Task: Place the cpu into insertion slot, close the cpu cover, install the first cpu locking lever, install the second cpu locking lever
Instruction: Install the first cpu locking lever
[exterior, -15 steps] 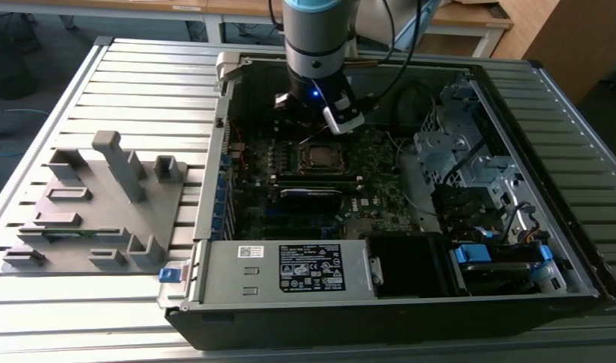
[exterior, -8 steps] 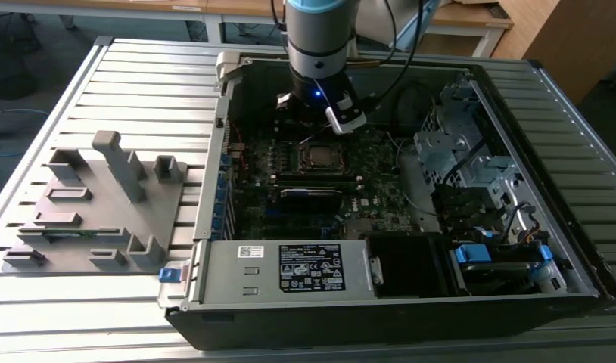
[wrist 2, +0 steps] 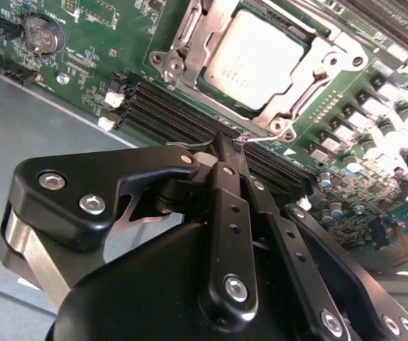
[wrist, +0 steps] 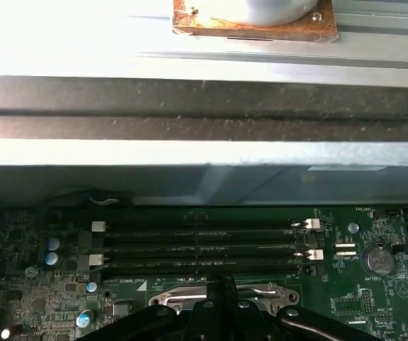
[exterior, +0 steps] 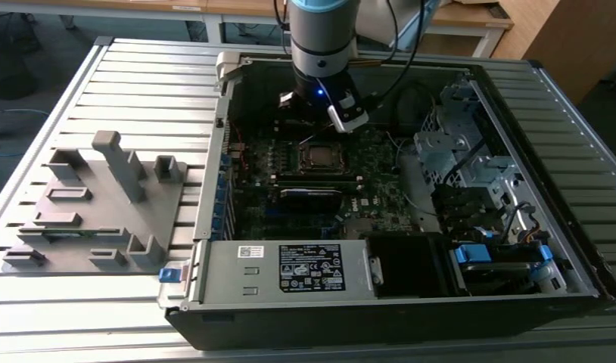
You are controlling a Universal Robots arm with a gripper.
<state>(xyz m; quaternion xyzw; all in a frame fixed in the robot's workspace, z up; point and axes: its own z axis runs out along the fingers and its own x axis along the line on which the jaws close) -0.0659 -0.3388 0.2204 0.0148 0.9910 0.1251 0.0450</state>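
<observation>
Just above the exterior view's centre, the cpu (exterior: 318,156) lay framed by the flat-lying cpu cover (wrist 2: 322,65), while the gripper (wrist 2: 230,144), jaws pressed together, had its tip at a thin wire lever (wrist 2: 271,138) beside the memory slots (wrist 2: 168,114).

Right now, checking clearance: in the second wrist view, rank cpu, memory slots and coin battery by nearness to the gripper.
1. memory slots, just under the gripper.
2. cpu, seated beyond those slots.
3. coin battery, off near the motherboard edge.
</observation>
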